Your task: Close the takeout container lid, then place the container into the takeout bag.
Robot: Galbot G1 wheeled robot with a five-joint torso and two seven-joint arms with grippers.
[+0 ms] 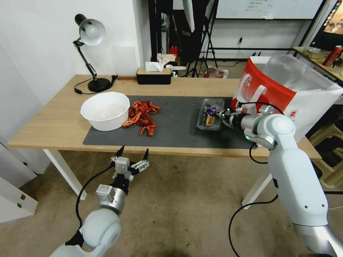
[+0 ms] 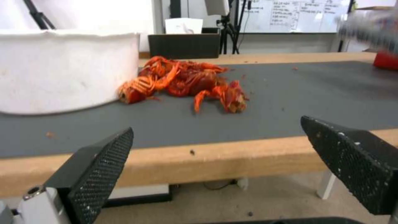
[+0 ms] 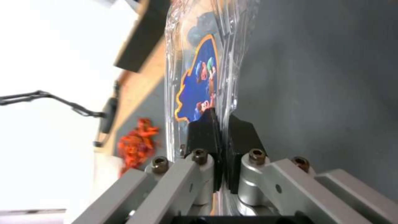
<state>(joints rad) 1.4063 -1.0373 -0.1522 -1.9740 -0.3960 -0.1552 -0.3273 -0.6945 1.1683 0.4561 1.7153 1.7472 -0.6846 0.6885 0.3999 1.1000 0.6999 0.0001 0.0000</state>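
Right pincer [image 3: 223,124] pinching container [image 3: 199,77] edge

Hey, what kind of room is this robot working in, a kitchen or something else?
Probably a lab or studio, not a kitchen: a whiteboard and tripod stands fill the back, and the wooden table carries a desk lamp.

Nothing could be read here. The whiteboard [image 2: 298,15] carried handwriting too small to make out, and the takeout bag [image 1: 266,89] showed only partial white letters.
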